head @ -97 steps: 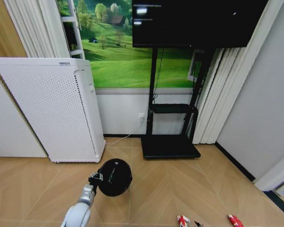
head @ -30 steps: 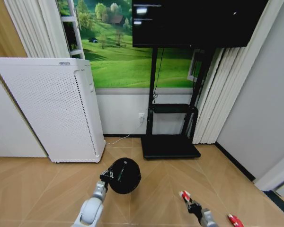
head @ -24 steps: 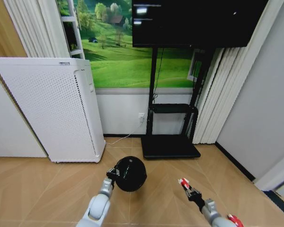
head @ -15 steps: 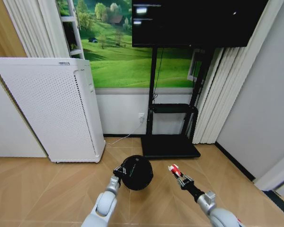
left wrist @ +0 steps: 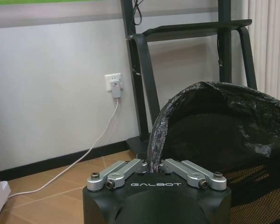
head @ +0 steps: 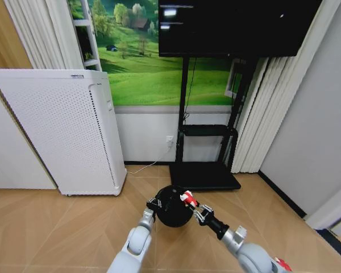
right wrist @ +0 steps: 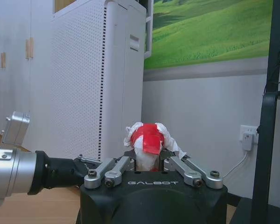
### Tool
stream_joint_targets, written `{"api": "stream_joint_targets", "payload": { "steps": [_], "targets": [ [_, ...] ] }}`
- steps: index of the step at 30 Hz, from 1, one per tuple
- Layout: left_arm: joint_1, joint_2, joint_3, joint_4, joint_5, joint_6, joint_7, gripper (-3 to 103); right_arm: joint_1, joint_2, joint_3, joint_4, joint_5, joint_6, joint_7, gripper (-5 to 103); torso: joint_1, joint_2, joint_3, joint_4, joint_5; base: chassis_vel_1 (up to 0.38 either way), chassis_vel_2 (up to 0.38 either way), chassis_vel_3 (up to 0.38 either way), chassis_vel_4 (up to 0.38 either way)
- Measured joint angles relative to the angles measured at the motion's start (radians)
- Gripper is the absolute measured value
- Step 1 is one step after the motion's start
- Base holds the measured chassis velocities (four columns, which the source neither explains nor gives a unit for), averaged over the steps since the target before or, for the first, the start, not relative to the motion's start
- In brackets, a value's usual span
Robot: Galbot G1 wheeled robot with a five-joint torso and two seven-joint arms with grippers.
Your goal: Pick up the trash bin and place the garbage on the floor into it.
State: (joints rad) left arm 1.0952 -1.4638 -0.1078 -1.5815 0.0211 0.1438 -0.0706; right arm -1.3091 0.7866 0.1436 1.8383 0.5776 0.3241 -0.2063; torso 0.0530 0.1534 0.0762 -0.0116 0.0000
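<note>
Left hand (head: 154, 203) gripping bin (head: 173, 205) rim, right hand (head: 194, 209) gripping wrapper (head: 187, 198) above, purifier (head: 62, 128) leftward

The trash bin (left wrist: 233, 140) runs off the left wrist view's edge

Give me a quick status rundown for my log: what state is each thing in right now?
Trash bin: lined with a black bag, held up off the floor by its rim.
Left gripper: shut on the bin's rim.
Red-and-white wrapper: crumpled, held at the bin's opening.
Right gripper: shut on the wrapper.
Another wrapper: lying on the floor.
</note>
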Motion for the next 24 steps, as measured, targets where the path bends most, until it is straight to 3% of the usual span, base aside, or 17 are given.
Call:
{"api": "stream_joint_targets", "payload": {
  "steps": [12,13,15,21,24],
  "targets": [
    [0.001,-0.017,0.019,0.012,0.017,0.000,0.000,3,0.107,0.042,-0.084,-0.071,-0.005,-0.001,0.015,20,0.000,0.000,0.000,0.0000,-0.0001,0.000,0.000,0.000,0.000],
    [0.002,-0.016,0.018,0.012,0.017,0.000,0.000,3,0.108,0.044,-0.085,-0.072,-0.004,-0.007,0.015,31,0.000,0.000,0.000,0.0000,0.0000,0.000,0.000,0.000,0.000],
    [0.003,-0.015,0.017,0.012,0.017,-0.001,0.000,3,0.108,0.045,-0.085,-0.072,-0.004,-0.011,0.015,31,0.000,0.000,0.000,0.0000,0.0000,0.000,0.000,0.000,0.000],
    [0.003,-0.008,0.011,0.012,0.016,-0.003,0.001,3,0.104,0.050,-0.082,-0.073,-0.005,-0.026,0.016,58,0.000,0.000,0.000,0.0001,0.0000,0.000,0.000,0.000,0.000],
    [0.001,-0.008,0.010,0.011,0.015,-0.003,0.002,3,0.103,0.052,-0.081,-0.073,-0.005,-0.027,0.016,63,0.000,0.000,0.000,0.0000,-0.0001,0.000,0.000,0.000,0.000]
  ]
}}
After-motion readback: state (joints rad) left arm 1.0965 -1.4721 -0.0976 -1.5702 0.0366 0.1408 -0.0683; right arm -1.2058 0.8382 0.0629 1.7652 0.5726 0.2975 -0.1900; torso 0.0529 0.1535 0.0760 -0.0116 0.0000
